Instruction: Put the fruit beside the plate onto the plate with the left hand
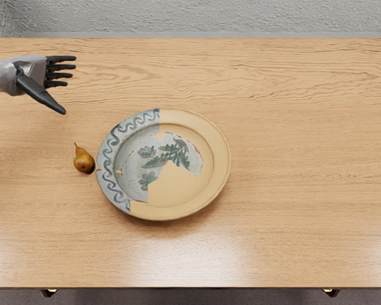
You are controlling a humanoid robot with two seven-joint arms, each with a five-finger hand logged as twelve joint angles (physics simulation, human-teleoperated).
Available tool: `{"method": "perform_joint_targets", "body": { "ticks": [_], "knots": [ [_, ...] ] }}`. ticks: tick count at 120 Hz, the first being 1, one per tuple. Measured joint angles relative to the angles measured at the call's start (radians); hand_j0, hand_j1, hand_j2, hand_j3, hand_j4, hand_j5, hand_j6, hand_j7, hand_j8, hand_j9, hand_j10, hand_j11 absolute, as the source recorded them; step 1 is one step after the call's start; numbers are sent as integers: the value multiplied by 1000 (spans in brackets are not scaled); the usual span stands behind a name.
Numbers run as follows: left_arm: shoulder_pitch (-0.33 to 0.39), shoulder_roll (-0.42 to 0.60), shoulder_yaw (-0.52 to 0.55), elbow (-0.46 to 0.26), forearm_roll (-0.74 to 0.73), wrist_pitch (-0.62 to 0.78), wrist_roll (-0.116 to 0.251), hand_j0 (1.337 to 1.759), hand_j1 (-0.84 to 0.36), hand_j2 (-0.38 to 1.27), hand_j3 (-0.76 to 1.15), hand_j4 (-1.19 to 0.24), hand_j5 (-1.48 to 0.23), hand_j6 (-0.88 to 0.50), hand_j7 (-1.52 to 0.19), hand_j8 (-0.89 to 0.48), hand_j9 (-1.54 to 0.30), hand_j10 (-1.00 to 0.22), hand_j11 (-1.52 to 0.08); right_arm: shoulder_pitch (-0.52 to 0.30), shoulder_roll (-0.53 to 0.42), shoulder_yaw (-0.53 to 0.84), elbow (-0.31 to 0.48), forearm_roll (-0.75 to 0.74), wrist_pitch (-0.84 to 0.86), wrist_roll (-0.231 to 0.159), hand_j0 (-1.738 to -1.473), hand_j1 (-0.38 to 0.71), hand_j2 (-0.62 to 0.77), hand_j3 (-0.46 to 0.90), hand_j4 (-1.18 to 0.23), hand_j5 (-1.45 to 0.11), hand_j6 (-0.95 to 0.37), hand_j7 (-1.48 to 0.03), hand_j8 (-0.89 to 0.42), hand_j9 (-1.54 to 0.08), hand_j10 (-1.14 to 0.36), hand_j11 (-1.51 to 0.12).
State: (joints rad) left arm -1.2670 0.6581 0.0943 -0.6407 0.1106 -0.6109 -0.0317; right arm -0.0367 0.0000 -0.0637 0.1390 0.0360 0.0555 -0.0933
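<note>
In my head view the left arm comes in at the upper left edge, its grey forearm ending in the left hand (43, 75), which hovers over the far left part of the tabletop (305, 203). Its dark fingers (62, 67) are apart and stretched out toward the right, with the thumb angling down and to the right on its own. They grasp nothing. The hand is well apart from the fruit and the dish. Below it and a little to the right I see the pear (84, 161), a small golden-brown fruit with its narrow stem end pointing up the picture and slightly left, and its rounder end nearer me. It lies on the bare wood, off the plate, just beside the plate's left rim, so close that I cannot tell whether the two touch. Right of the pear is the plate (217, 159), a wide, shallow round dish near the middle of the tabletop. Its left portion carries a blue-grey wave band along the rim and a patch of green leaf pattern in the well, while the rest of it is plain tan. Further right, the light wood grain runs across to the picture's edge.
</note>
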Motion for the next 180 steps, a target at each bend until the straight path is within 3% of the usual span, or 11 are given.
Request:
{"method": "perform_joint_targets", "body": {
  "ticks": [27, 59, 77, 99, 106, 122, 134, 164, 180],
  "knots": [
    [-14, 4, -4, -1, 61, 0, 0, 1658, 349, 1, 0, -2, 0, -2, 0, -2, 0, -1, 0, 0, 0, 0, -1, 1, 0, 1, -1658, -320, -5, 0, -24, -31, -24, -31, -24, -31, -24, -31],
    [-24, 0, -154, -30, 483, 0, -1, 1658, 349, 1, 0, -2, 0, -3, 0, -2, 0, -2, 0, 0, 0, 1, -1, 1, 1, 0, -1658, -320, -5, 0, -24, -31, -24, -31, -24, -31, -24, -31],
    [-18, 2, -213, -115, 734, 0, -3, 1658, 349, 1, 0, -3, 0, -3, 0, -3, 0, -2, 0, 0, 0, 1, -1, 1, 1, 0, -1658, -320, -5, 0, -24, -31, -24, -31, -24, -31, -24, -31],
    [-8, 6, -212, -232, 977, 0, -12, 1658, 349, 1, 0, -4, 0, -4, 0, -4, 0, -3, 0, 0, 0, 1, -1, 1, 1, 0, -1658, -320, -5, 0, -24, -31, -24, -31, -24, -31, -24, -31],
    [-23, 14, -177, -279, 1011, 0, -41, 1658, 349, 1, 0, -4, -1, -5, 0, -4, 0, -3, 0, 0, 0, 1, -1, 1, 1, 0, -1658, -320, -5, 0, -24, -31, -24, -31, -24, -31, -24, -31],
    [-106, 84, -30, -355, 1058, 0, -160, 1658, 349, 1, 0, -4, -1, -5, 0, -5, 0, -3, 0, 0, 0, 1, -1, 1, 0, 0, -1658, -320, -5, 0, -24, -31, -24, -31, -24, -31, -24, -31],
    [-113, 103, 42, -388, 1091, 0, -228, 1658, 349, 1, 0, -4, -1, -5, 0, -5, 0, -3, 0, 0, 0, 0, -1, 1, 1, 0, -1658, -320, -5, 0, -24, -31, -24, -31, -24, -31, -24, -31],
    [-189, 121, 197, -406, 1147, 0, -300, 1658, 349, 1, 0, -4, -1, -5, 0, -5, 0, -4, 0, 0, 0, 1, -1, 1, 1, 0, -1658, -320, -5, 0, -24, -31, -24, -31, -24, -31, -24, -31],
    [-207, 120, 266, -407, 1171, 0, -318, 1658, 349, 1, 0, -4, -1, -5, 0, -5, 0, -3, 0, 0, 0, 1, -1, 1, 0, 0, -1658, -320, -5, 0, -24, -31, -24, -31, -24, -31, -24, -31]
  ]
}}
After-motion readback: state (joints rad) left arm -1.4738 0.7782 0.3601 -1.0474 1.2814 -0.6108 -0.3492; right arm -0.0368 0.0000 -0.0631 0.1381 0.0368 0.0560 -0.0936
